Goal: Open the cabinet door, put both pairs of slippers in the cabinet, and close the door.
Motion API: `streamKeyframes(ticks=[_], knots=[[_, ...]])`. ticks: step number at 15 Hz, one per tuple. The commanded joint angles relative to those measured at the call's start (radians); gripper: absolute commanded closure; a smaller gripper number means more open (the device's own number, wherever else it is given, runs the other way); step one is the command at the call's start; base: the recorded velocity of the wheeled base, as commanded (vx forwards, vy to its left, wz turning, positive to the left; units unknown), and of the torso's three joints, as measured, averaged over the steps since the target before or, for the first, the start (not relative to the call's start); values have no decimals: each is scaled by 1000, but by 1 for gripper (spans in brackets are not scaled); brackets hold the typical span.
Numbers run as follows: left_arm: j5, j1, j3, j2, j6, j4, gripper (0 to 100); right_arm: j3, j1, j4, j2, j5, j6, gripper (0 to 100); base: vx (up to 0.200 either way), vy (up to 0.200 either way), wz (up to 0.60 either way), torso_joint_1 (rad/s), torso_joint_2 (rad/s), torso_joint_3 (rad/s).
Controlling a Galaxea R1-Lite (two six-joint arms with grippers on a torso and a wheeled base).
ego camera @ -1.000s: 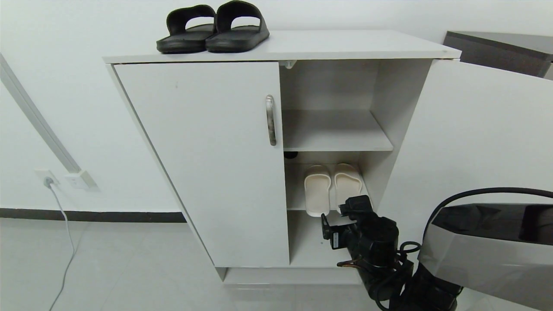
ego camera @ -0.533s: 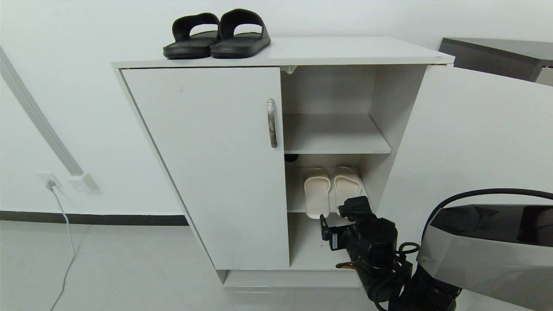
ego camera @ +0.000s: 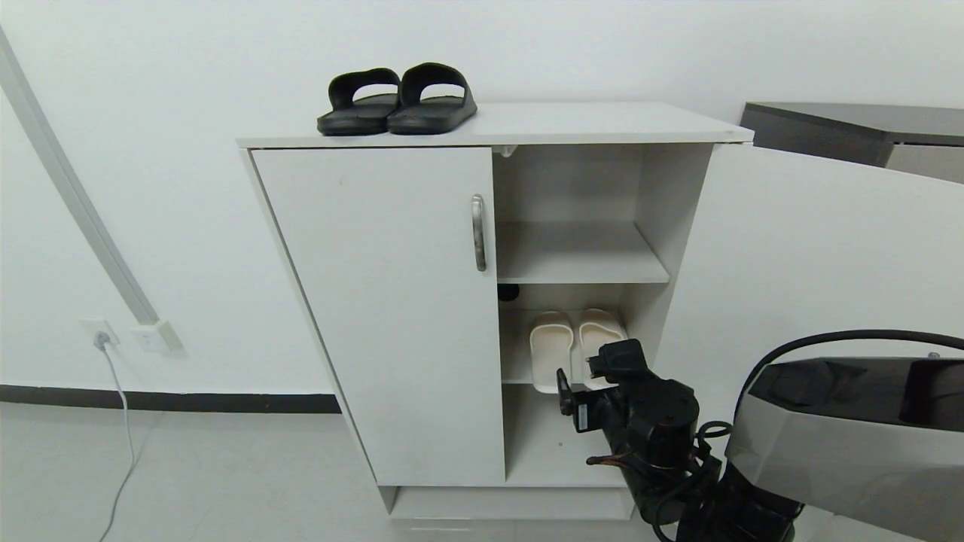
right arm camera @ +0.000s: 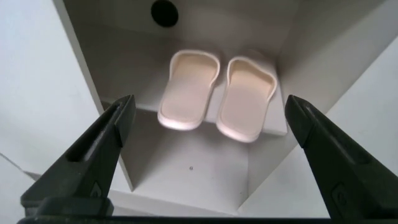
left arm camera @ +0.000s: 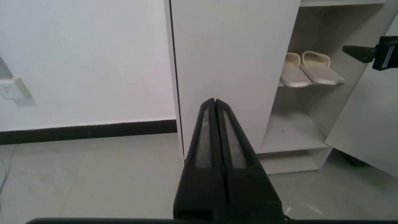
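Right door (ego camera: 821,256) swung wide; right half of cabinet (ego camera: 602,120) reachable from front. Left door (ego camera: 392,301) shut, blocking left half. White slippers (ego camera: 552,346) fill middle shelf (ego camera: 516,361); room on upper shelf (ego camera: 580,256) and bottom shelf (ego camera: 546,444).

A grey cable (ego camera: 125,421) hangs from a wall socket (ego camera: 98,333) above the dark baseboard (ego camera: 188,402).

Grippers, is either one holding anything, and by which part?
Nothing is held. The right gripper is open, empty, short of the pair of cream foam slippers; the left gripper is shut on nothing.
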Motion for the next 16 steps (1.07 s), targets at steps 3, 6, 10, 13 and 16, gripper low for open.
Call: streamKeyframes(ticks=[3,6,10,13,16], knots=[[0,1,0,2,-1,0,100,0,2,-1,1,0,-1,0,0,0,0,0,0,0],[-1,1,0,2,-1,0,100,0,2,-6,4,0,-1,0,0,0,0,0,0,0],[-1,1,0,2,-1,0,100,0,8,-7,6,1,2,0,0,150,0,2,1,4],[0,1,0,2,-1,0,100,2,12,-7,6,1,5,0,0,200,0,2,2,1],[0,1,0,2,-1,0,100,3,19,-13,6,1,8,0,0,200,0,1,1,-1]])
